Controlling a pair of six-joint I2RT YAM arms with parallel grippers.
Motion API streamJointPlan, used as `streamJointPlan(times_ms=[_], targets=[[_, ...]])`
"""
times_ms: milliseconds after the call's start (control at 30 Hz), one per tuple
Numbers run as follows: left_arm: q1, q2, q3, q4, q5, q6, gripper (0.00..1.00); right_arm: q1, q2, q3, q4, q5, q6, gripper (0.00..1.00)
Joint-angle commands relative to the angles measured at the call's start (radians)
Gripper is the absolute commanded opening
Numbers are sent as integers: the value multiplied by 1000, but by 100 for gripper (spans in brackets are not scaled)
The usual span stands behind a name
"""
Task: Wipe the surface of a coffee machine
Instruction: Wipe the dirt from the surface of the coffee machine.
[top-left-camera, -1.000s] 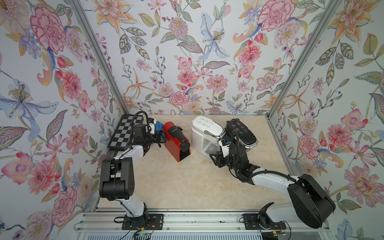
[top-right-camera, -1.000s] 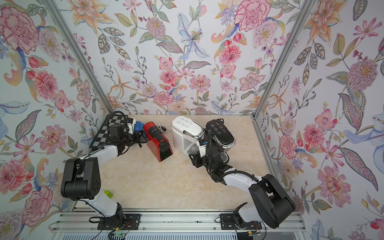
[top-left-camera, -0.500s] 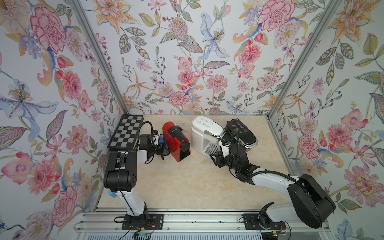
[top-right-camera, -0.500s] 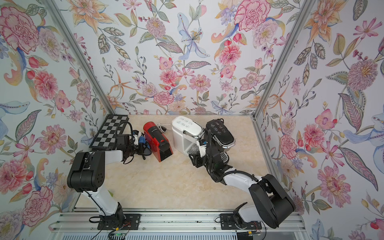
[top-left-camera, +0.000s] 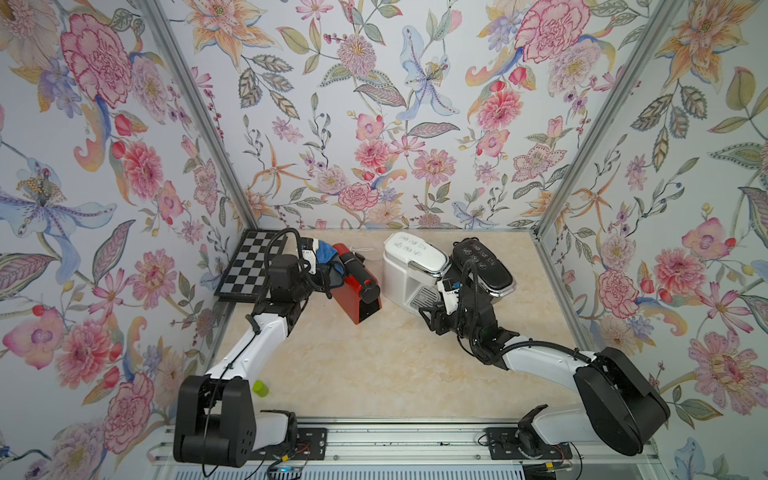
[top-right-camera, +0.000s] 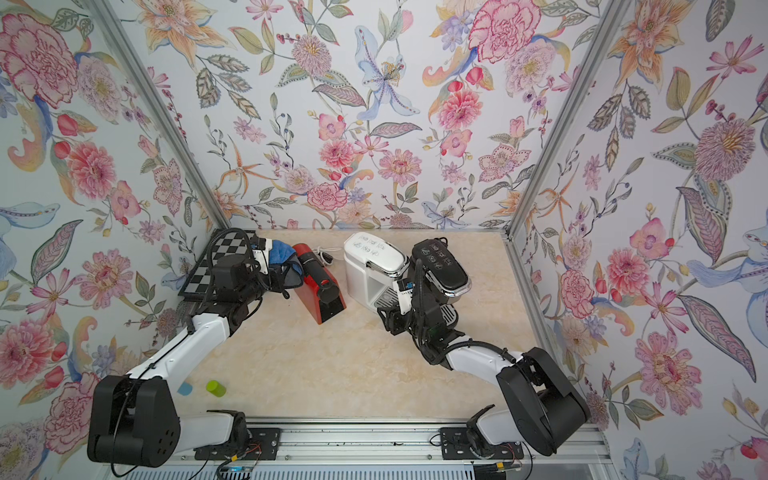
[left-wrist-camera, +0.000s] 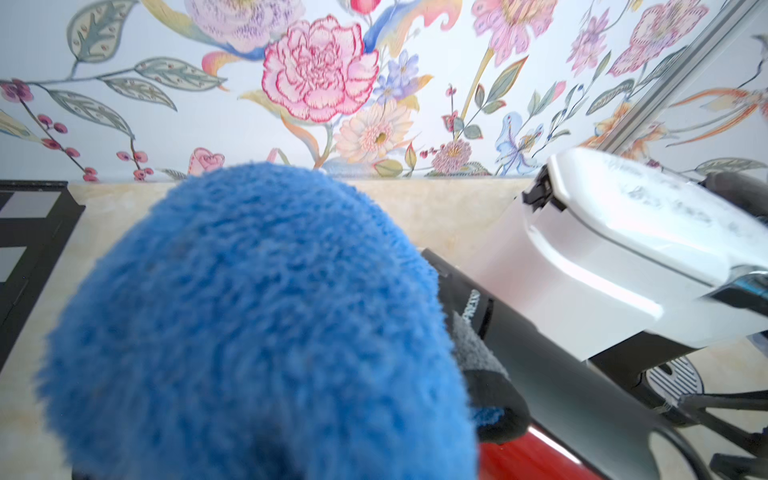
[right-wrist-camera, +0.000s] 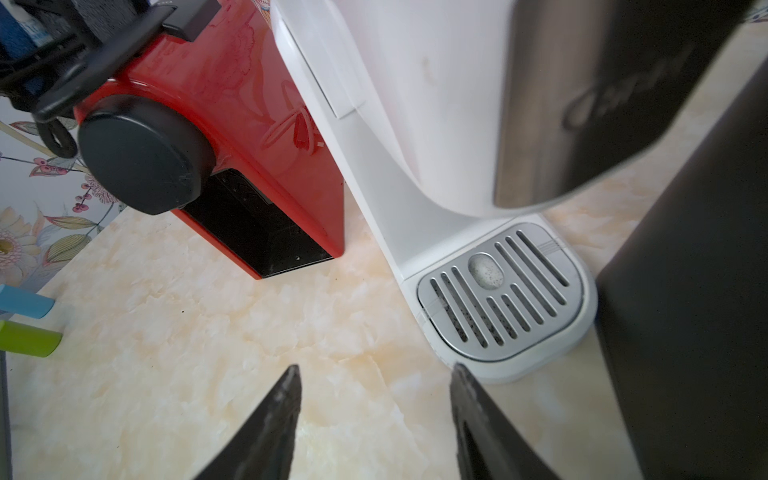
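A red coffee machine (top-left-camera: 353, 291) (top-right-camera: 322, 299) stands left of centre, with a white coffee machine (top-left-camera: 409, 259) and a black one (top-left-camera: 482, 266) to its right. My left gripper (top-left-camera: 322, 266) is shut on a blue cloth (top-left-camera: 328, 253) (top-right-camera: 282, 253), which is pressed against the red machine's rear top. The cloth (left-wrist-camera: 257, 324) fills the left wrist view and hides the jaws there. My right gripper (right-wrist-camera: 376, 370) (top-left-camera: 432, 320) hovers open and empty over the table, just in front of the white machine's drip tray (right-wrist-camera: 498, 291).
A chessboard (top-left-camera: 249, 266) lies at the back left against the wall. A green cylinder (top-right-camera: 215, 387) and a light blue piece (top-right-camera: 185, 388) lie near the left arm's base. Floral walls close in three sides.
My left gripper dipped with the cloth toward the front along the red machine's left side, then came back up to its rear top. The right arm has stayed still.
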Motion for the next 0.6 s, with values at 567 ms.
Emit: streamJointPlan(times_ms=[567], targets=[[-126,232,-228,182,-87,-185,0,-3,31,3,16,8,10,59]])
